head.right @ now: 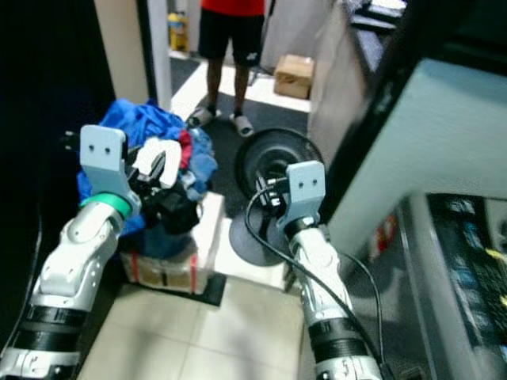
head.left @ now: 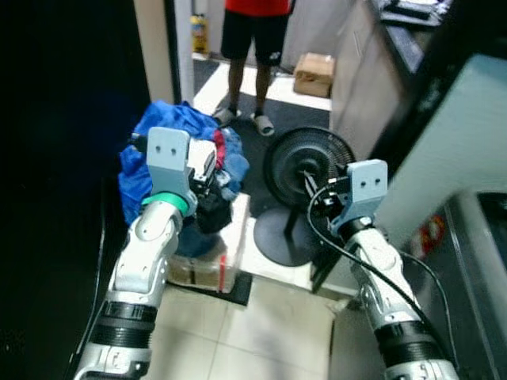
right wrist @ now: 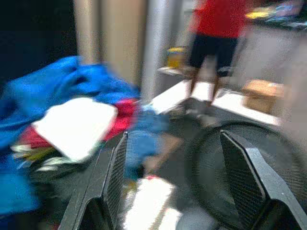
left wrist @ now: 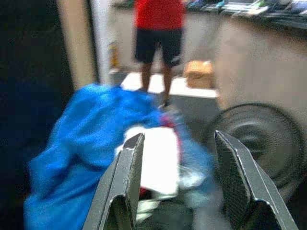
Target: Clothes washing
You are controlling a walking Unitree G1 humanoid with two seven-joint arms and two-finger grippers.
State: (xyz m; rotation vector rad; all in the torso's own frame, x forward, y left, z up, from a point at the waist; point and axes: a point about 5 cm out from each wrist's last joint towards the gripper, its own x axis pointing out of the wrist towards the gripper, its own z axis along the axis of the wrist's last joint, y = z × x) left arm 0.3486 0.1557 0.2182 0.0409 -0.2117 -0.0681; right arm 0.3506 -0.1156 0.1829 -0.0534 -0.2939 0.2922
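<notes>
Left wrist view: the left pincer (left wrist: 180,179) is seen wide open and empty, aimed at a heap of clothes (head.left: 186,150) piled on a box (head.left: 214,265) beside a fan (head.left: 305,166). The right pincer (right wrist: 180,184) is likewise spread, holding nothing. Soft, light, floppy cloth is expected; the topmost white piece (left wrist: 160,160) is best pinched at a raised fold.
</notes>
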